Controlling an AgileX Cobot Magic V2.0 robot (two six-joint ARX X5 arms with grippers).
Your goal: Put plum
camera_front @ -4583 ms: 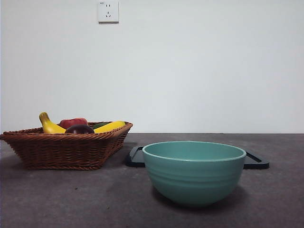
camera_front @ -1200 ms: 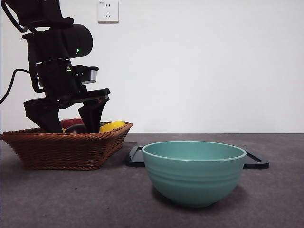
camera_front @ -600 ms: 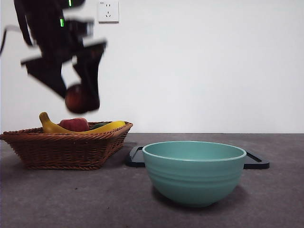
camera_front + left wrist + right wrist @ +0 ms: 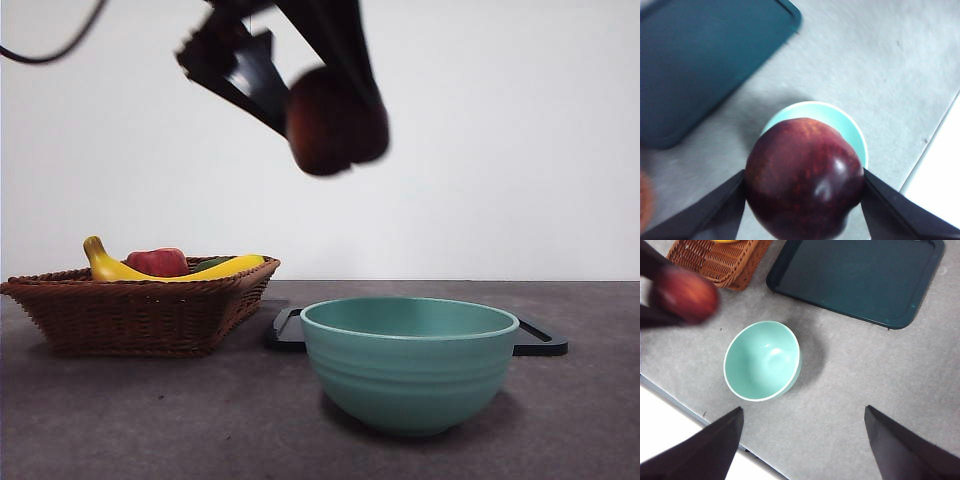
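Basket (image 4: pixel 140 310) at left with banana (image 4: pixel 110 266) and red fruit (image 4: pixel 157 262). Left gripper (image 4: pixel 335 120) clamped on plum (image 4: pixel 335 122) – high, seemingly just left of teal bowl (image 4: pixel 408 362). Right gripper (image 4: pixel 802 440) spread wide, holding nothing – tray (image 4: pixel 860 280) beyond.

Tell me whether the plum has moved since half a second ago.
Yes. Held in the left gripper, the plum has gone up and rightward from above the basket, toward the bowl.
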